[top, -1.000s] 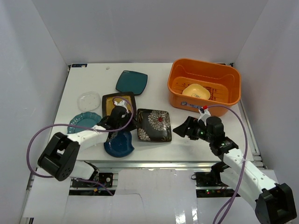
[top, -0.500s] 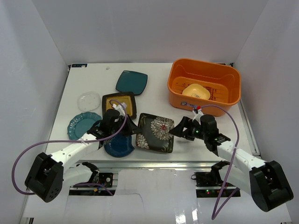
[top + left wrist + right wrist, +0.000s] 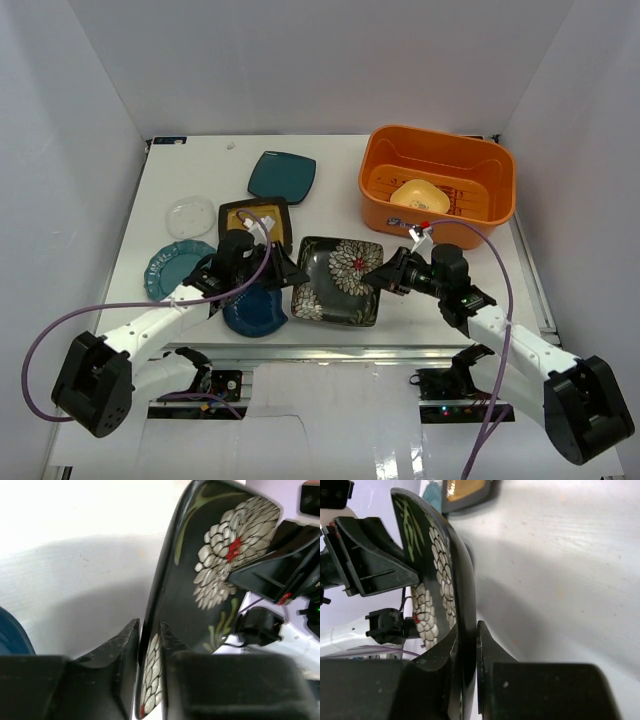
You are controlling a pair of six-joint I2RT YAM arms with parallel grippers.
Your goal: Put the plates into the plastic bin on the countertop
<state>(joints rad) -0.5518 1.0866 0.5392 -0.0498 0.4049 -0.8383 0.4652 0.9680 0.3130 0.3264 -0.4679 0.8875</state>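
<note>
The black floral plate [image 3: 340,280] hangs just above the countertop [image 3: 200,180], between both arms. My right gripper [image 3: 378,279] is shut on its right rim; in the right wrist view the fingers [image 3: 467,630] pinch the dark edge of the plate [image 3: 437,555]. My left gripper [image 3: 288,272] stands at the plate's left rim. In the left wrist view the rim of the plate [image 3: 220,555] lies between its fingers [image 3: 149,625], with a thin gap beside the left finger, so it is open. The orange plastic bin [image 3: 372,180] stands at the back right with a small yellow plate [image 3: 420,195] inside.
On the countertop lie a dark teal square plate [image 3: 282,175], a black-rimmed yellow square plate [image 3: 250,218], a clear round dish [image 3: 190,215], a teal round plate [image 3: 175,262] and a dark blue plate [image 3: 255,312] under my left arm. White walls enclose the sides.
My right gripper moved in and shut on the floral plate's right rim. My left gripper's jaws loosened on the left rim. The plate shifted slightly right.
</note>
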